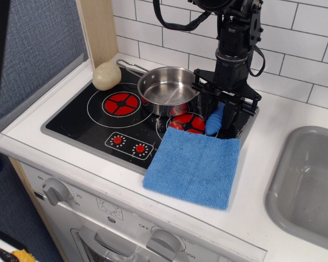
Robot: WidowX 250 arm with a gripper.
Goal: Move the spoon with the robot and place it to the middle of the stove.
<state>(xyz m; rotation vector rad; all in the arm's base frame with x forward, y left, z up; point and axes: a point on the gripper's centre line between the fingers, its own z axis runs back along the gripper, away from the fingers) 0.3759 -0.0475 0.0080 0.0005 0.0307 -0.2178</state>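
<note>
- I see the robot (pixel 233 33) coming down from the tiled wall, its black gripper (pixel 223 112) over the back right corner of the stove (pixel 93 121).
- The spoon (pixel 215 121) shows as a bright-blue ribbed handle between the two black fingers, lying on the stove; the jaws look closed in on it, though I cannot make out the contact itself.
- I cannot see the spoon's bowl.
- The handle's near end sits just behind the far edge of the blue cloth (pixel 195 165), which covers the stove's front right corner.
- A steel pan (pixel 165 89) stands on the stove just left of the gripper.
- A pale egg-shaped object (pixel 106 75) rests at the stove's back left corner.
</note>
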